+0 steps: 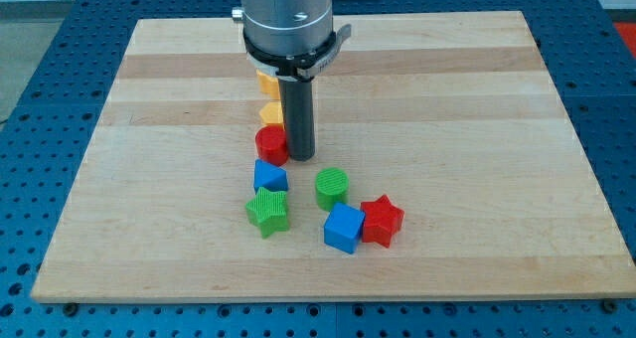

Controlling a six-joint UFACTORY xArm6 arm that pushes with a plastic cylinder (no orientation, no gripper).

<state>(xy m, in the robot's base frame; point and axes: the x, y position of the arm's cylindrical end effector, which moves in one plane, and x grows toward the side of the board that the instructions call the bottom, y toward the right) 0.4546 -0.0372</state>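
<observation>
The rod stands upright, its long axis vertical, and my tip rests on the wooden board, just right of the red cylinder and seemingly touching it. It grips nothing; it is a plain rod. Two yellow blocks lie farther off, partly hidden behind the rod. Nearer sit a blue block and a green star. To the right lie a green cylinder, a blue cube and a red star, the last two touching.
</observation>
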